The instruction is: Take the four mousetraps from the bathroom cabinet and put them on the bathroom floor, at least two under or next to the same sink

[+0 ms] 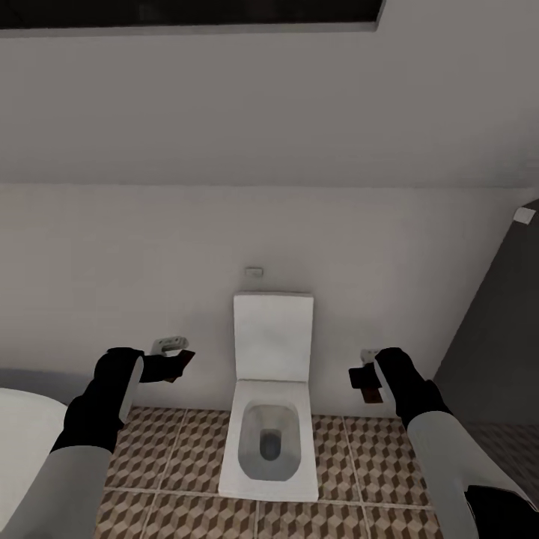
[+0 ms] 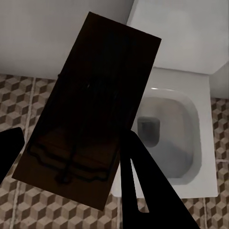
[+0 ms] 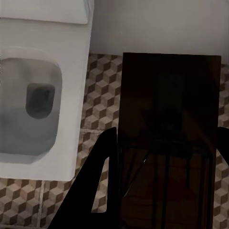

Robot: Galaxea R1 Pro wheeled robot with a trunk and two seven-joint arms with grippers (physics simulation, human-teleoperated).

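Note:
Both arms are raised in front of a white wall, each carrying a mousetrap. My left gripper is shut on a dark-brown mousetrap, which looms large as a flat slab with a wire bar in the left wrist view, between the black fingers. My right gripper is shut on a second mousetrap, seen close up in the right wrist view beside a finger. The bathroom floor with its cube-pattern tiles lies below. The cabinet and the sink are out of view.
A white square toilet with its lid up stands against the wall straight ahead, between my two arms. A white rounded rim shows at the lower left. A dark grey panel rises at the right.

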